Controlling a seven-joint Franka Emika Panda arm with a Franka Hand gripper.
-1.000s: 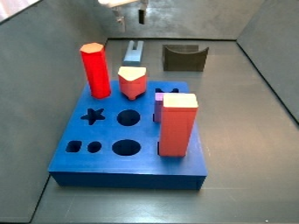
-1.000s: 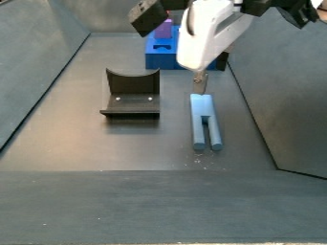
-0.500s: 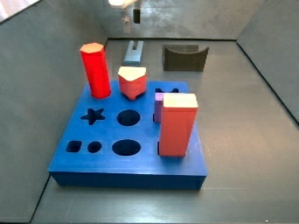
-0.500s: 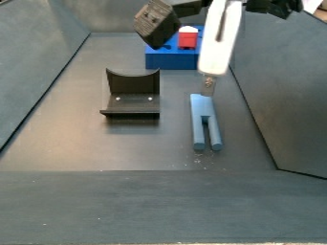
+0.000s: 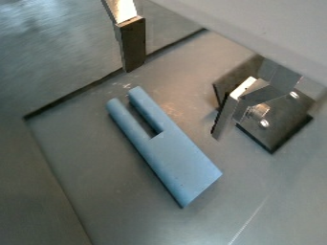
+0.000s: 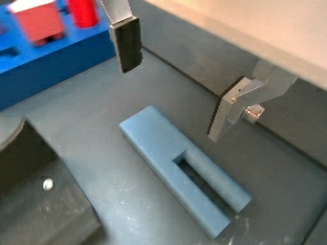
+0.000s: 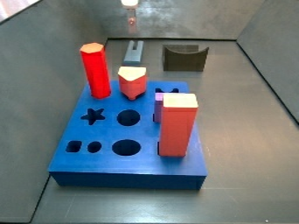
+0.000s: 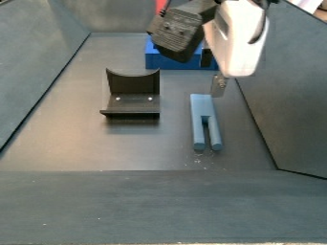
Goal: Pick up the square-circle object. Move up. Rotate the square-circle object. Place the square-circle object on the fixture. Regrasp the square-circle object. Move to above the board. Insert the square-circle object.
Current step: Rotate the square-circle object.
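**Operator:** Looking at both wrist views, my end effector (image 6: 173, 91) hangs above the floor with its jaws spread wide and nothing between them. One finger (image 5: 132, 43) shows its dark pad, and the other finger (image 6: 234, 107) is a silver plate, seen edge-on.

**Colleague:** Where is the square-circle object?

**Operator:** The square-circle object (image 5: 160, 146) lies flat on the grey floor, below the gap between the fingers and touching neither. In a wrist view (image 6: 185, 168) I see it as a long grey-blue piece with a slot-like recess along part of its length. In a side view (image 8: 205, 121) it lies lengthwise beside the fixture (image 8: 129, 94), apart from it, with the end effector (image 8: 219, 84) just above its far end. In a side view (image 7: 135, 52) it shows behind the board, clear of the red pieces.

**Colleague:** And the fixture and board?

**Operator:** The fixture (image 7: 184, 57) stands on the floor near the back wall, to the side of the peg, notch upward. A wrist view catches only a dark corner of it (image 6: 38, 206). The board (image 7: 122, 149) is the large blue slab in the foreground; a red hexagonal column (image 7: 94, 70), a shorter red piece with a pale top (image 7: 133, 82) and a big red block with a pale top (image 7: 177, 123) stand in it. Its star hole (image 7: 94, 115) is unfilled. In a side view I can only see the end effector (image 7: 129, 5) at the very top edge, above the peg.
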